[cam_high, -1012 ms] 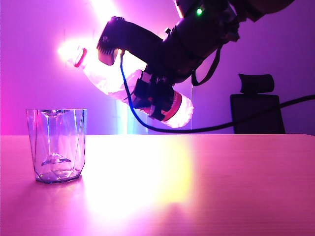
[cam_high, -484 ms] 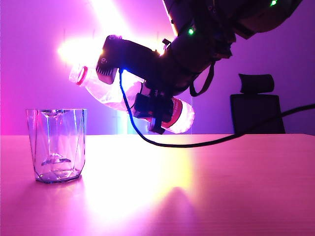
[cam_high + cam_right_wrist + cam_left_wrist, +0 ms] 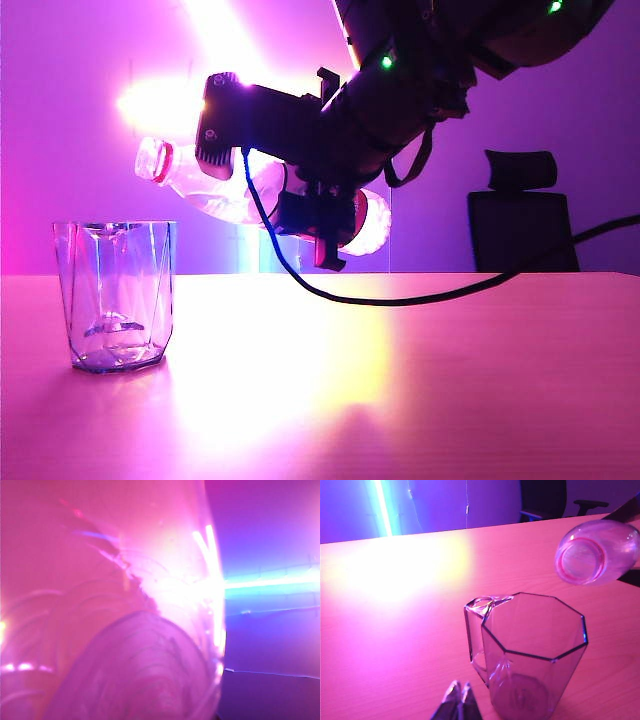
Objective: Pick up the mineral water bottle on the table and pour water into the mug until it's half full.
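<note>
The right claw (image 3: 322, 215) is clamping the thin, squashy, probably slippery bottle (image 3: 215, 190) around its labelled middle, tipping its open mouth above and right of the heavy glass mug (image 3: 115, 295) on the bench (image 3: 450, 380), while the left claw (image 3: 458, 701), seemingly shut, is idling nearby.

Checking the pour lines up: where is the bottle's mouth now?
In the exterior view the mineral water bottle, tilted in the right pincer, has its mouth above the mug, near its right rim.
</note>
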Action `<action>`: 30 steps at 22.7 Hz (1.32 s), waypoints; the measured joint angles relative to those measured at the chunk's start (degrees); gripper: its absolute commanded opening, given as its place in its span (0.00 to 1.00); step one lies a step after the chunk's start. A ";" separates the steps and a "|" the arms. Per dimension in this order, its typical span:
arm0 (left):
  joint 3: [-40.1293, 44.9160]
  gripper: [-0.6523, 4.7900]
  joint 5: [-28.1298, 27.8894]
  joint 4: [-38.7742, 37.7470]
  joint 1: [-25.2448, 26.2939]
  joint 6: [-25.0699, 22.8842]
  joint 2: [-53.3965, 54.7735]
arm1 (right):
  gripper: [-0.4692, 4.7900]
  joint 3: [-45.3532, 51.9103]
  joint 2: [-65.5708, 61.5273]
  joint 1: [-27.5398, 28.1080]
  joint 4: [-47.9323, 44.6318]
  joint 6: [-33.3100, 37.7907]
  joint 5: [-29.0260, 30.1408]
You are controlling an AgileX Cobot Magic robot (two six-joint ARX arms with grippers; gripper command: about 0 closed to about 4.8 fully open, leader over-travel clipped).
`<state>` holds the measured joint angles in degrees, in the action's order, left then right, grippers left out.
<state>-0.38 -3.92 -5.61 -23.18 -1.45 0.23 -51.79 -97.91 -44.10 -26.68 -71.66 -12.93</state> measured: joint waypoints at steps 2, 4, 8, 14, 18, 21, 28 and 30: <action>0.00 0.12 0.00 0.00 0.00 0.00 0.00 | 0.55 0.00 0.00 0.00 0.00 -0.74 0.04; 0.00 0.12 0.00 0.00 0.00 0.00 0.02 | 0.55 0.00 0.00 0.00 0.00 -2.03 0.04; 0.00 0.12 0.00 0.00 0.00 0.00 0.02 | 0.55 0.00 0.00 0.00 -0.37 -3.58 0.02; 0.00 0.12 0.00 0.00 0.00 0.00 0.02 | 0.55 0.00 0.00 0.02 -1.90 -5.99 -0.15; 0.00 0.12 0.00 0.00 0.00 0.00 0.02 | 0.55 0.00 0.00 0.00 -1.90 -7.56 -0.17; 0.00 0.12 0.00 0.00 0.00 0.00 0.02 | 0.55 0.00 -0.37 -0.22 -2.40 -9.01 -0.85; 0.00 0.12 0.00 0.00 0.00 0.00 0.02 | 0.55 0.04 -1.75 -0.42 -3.17 -10.03 -2.51; 0.00 0.12 0.00 0.00 0.00 0.00 0.02 | 0.55 0.02 -1.75 -0.42 -3.61 -10.69 -2.99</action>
<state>-0.38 -3.92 -5.61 -23.18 -1.45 0.25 -51.77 -99.66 -44.51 -30.28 -82.35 -15.92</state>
